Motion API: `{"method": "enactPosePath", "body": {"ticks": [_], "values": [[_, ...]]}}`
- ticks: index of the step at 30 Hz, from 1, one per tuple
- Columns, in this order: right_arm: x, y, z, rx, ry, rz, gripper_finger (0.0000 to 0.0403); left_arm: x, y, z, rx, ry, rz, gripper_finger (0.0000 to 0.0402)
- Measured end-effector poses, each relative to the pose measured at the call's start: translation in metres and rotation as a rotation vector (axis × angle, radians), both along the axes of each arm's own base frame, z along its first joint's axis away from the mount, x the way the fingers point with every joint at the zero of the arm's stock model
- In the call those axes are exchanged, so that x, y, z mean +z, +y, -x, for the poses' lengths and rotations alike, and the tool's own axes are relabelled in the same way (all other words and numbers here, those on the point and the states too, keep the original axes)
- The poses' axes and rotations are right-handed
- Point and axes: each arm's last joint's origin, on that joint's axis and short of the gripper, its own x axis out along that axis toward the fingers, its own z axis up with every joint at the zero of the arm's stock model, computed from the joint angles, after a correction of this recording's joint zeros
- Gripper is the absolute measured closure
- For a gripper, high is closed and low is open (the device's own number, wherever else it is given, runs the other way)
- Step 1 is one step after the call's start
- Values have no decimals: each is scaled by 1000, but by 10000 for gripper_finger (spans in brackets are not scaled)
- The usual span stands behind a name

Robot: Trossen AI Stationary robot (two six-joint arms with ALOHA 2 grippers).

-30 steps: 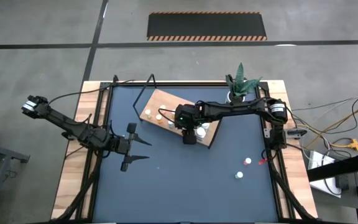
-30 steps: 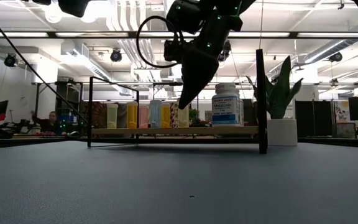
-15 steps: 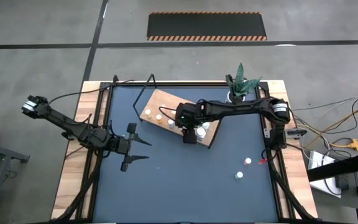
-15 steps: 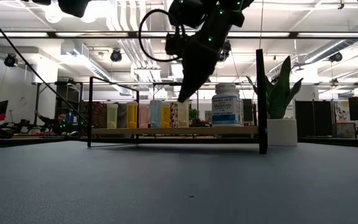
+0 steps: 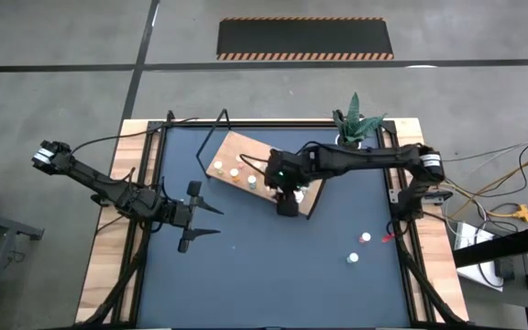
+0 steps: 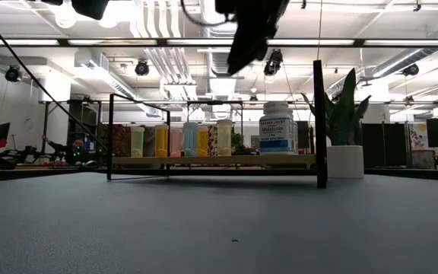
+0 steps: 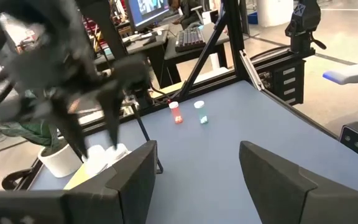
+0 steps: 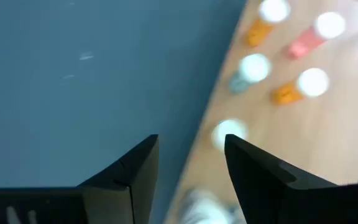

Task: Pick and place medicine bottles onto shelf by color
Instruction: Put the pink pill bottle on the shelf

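Note:
The shelf (image 5: 242,148) is a light wooden board in a black frame at the table's far middle. Small medicine bottles (image 6: 176,141), white, orange, pink and pale blue, stand in a row on it, with a big white bottle (image 6: 278,128) at the right end. Two more small bottles (image 5: 365,237) (image 5: 352,258) stand on the blue table near the right edge. My right gripper (image 8: 191,168) hovers open and empty high above the shelf's near edge (image 5: 286,203). My left gripper (image 5: 218,222) waits open over the table's left half.
A white pot with a green plant (image 5: 354,126) stands at the far right corner, just beyond the shelf. The shelf's black corner post (image 6: 318,122) rises near the big bottle. Bare blue tabletop (image 5: 273,275) stretches across the near half.
My right gripper has risen from just above the row of bottles on the shelf to well above it, shifting slightly toward the table's right and near edges. The bottles on the shelf stay where they were.

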Motion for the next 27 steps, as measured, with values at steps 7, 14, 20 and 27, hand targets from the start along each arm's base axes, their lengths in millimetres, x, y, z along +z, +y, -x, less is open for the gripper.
{"method": "enactPosePath", "body": {"ticks": [7,14,20,27], "values": [[39,46,29,-34,-5,-122,240,1,0,0,-3,-13,-21,190],[58,83,60,-208,38,-308,234,4,0,0,-3,-40,-10,190],[54,111,83,-383,190,-384,215,5,0,0,-3,-46,-7,190],[34,135,108,-578,380,-289,198,5,0,0,-3,-47,-7,190]]}}
